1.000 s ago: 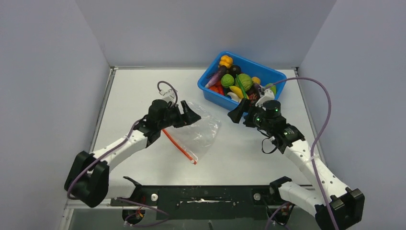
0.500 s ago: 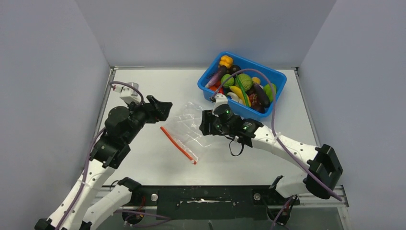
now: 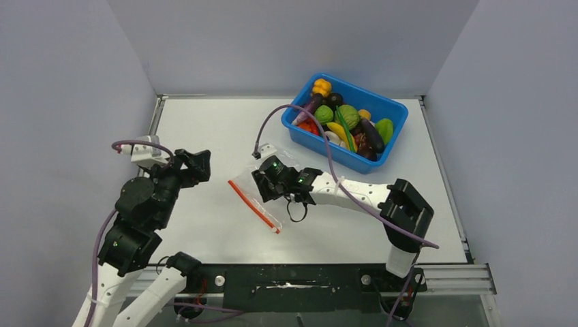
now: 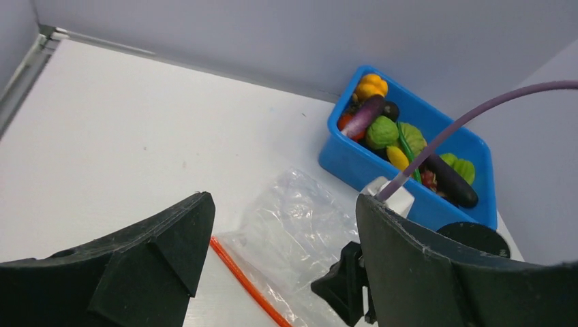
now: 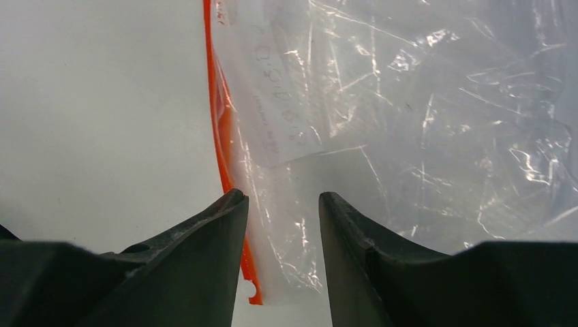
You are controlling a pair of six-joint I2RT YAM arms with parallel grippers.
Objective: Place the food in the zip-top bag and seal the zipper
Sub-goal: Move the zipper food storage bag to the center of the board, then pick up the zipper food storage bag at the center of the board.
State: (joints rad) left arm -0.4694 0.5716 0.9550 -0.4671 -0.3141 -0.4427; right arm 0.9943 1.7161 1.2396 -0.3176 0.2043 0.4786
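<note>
The zip-top bag [image 3: 270, 204] lies flat on the table, clear and crinkly, with its red-orange zipper [image 3: 255, 206] along the left edge. My right gripper [image 3: 262, 184] is low over the bag. In the right wrist view its jaws [image 5: 279, 197] stand narrowly apart, astride the bag [image 5: 409, 122] just beside the zipper [image 5: 218, 136]. My left gripper [image 3: 194, 167] is raised to the left, wide open [image 4: 281, 201] and empty, looking over the bag [image 4: 300, 225]. The food [image 3: 344, 122] is piled in the blue bin [image 3: 341, 158].
The blue bin [image 4: 354, 167] stands at the back right, near the rear wall. Purple cables loop over the right arm [image 3: 354, 194], which stretches across the table's middle. Grey walls close in the left, back and right sides.
My right arm swung left from the bin to the bag, and its jaws narrowed. My left arm pulled back left and upward, away from the bag, staying open.
</note>
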